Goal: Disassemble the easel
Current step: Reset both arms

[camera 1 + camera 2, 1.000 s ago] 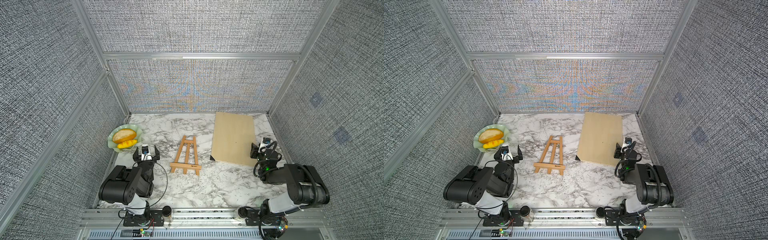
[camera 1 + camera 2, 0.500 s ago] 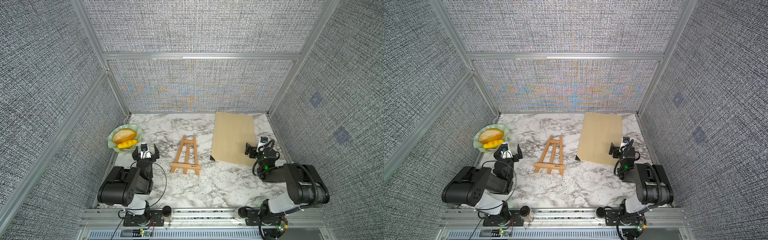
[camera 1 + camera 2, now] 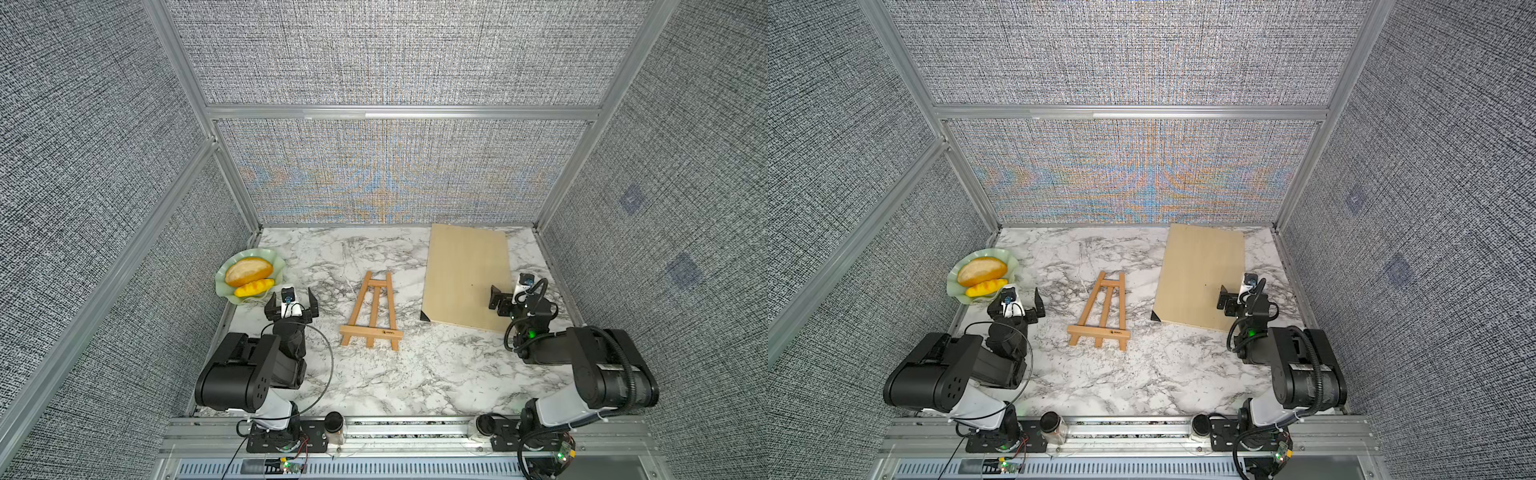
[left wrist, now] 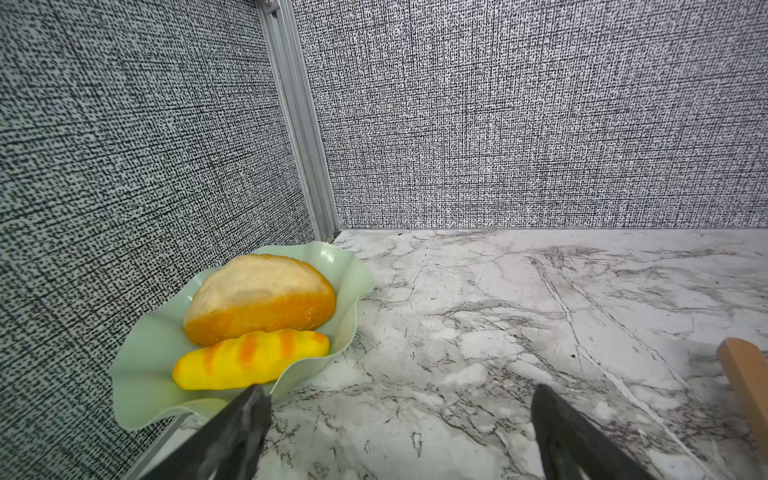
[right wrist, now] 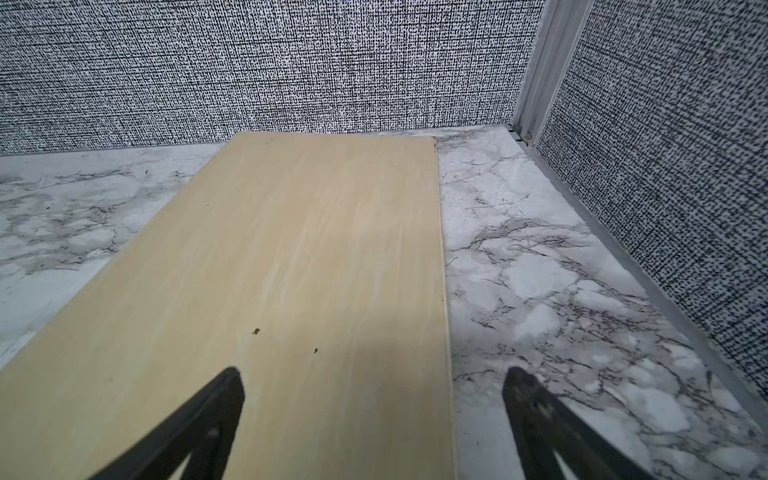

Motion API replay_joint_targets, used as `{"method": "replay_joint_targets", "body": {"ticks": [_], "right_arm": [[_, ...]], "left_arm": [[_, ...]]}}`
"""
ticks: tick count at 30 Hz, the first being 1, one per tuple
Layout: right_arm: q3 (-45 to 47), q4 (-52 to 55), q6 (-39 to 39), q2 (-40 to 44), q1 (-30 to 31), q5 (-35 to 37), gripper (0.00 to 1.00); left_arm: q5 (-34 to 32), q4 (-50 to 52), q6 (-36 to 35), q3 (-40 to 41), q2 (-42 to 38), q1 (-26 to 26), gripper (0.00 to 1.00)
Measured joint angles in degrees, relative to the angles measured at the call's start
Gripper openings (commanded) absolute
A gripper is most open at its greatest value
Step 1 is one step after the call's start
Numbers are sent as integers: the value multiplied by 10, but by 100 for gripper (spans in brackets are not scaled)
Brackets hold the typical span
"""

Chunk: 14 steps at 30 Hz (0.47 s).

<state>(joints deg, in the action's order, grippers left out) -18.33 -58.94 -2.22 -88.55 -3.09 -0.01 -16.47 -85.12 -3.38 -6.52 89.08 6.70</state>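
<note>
The easel (image 3: 371,333) (image 3: 1098,332), a small orange-tan wooden A-frame, lies flat mid-table in both top views, its wide ledge nearest the front. One of its leg ends (image 4: 744,374) shows at the edge of the left wrist view. My left gripper (image 3: 292,293) (image 3: 1017,300) (image 4: 399,390) is open and empty, to the left of the easel and apart from it. My right gripper (image 3: 509,293) (image 3: 1237,293) (image 5: 373,374) is open and empty, straddling the right edge of the pale board (image 5: 291,249), well right of the easel.
The pale plywood board (image 3: 465,274) with a black corner (image 3: 428,316) lies at the back right. A green wavy plate (image 3: 277,259) (image 4: 353,274) with two bread rolls sits at the left wall, close to my left gripper. A small jar (image 3: 334,424) stands on the front rail.
My right gripper has opened wide and stayed over the board's right edge. My left gripper has crept slightly toward the back and stayed open.
</note>
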Motion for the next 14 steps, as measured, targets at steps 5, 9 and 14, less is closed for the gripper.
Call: {"method": "replay_joint_targets", "body": {"ticks": [5, 9, 14], "right_arm": [[-1, 2, 0, 0, 0, 0, 99], [-1, 5, 2, 0, 0, 0, 99], [-1, 5, 4, 0, 0, 1, 99]], "left_arm": [[1, 1, 0, -1, 0, -1, 99], [3, 4, 4, -5, 0, -2, 99], [6, 17, 4, -5, -1, -4, 99]]}}
